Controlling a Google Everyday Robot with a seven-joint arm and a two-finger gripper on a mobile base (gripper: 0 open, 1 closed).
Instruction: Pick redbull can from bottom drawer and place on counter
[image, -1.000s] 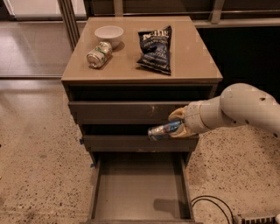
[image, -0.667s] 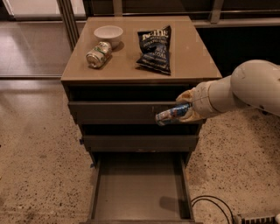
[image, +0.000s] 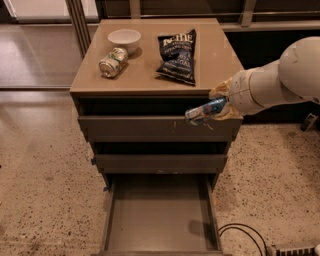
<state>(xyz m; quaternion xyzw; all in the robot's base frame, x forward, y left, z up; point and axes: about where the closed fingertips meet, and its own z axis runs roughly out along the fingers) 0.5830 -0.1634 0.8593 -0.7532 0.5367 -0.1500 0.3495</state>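
- Nearest the camera, at the foot of the cabinet: lowest and deepest grey-brown bottom drawer (image: 150, 215), pulled out toward the viewer, its front cut off by the lower border.
- Just right of it, on the speckled stone floor (image: 45, 190): loop of black cable (image: 240, 231), partly out of view.
- Higher, at the cabinet's right front: bulky white robot arm (image: 285, 75) reaching in from the right edge, forearm sloping down and leftward, its far end out of sight.
- At its tip: gripper (image: 222, 103), tan fingers (image: 220, 91) pinching the right end of the slim blue-and-silver redbull can (image: 202, 111), one finger above and one below; that end of the can hidden inside the grip.
- Redbull can held almost on its side, free end dipping slightly leftward, in the air before the upper edge of the shallow grey-brown top drawer (image: 140, 129), just under the overhanging edge of the flat tan counter (image: 142, 75).
- Against a second ago: can and gripper higher and slightly further right, up from the level of the middle drawer (image: 160, 163); not yet above the counter.
- Farther back, on the counter: black crisp bag (image: 177, 55) lying flat right of centre; fatter green-and-silver can (image: 112, 62) on its side at left; small white bowl (image: 124, 37) just behind that can.
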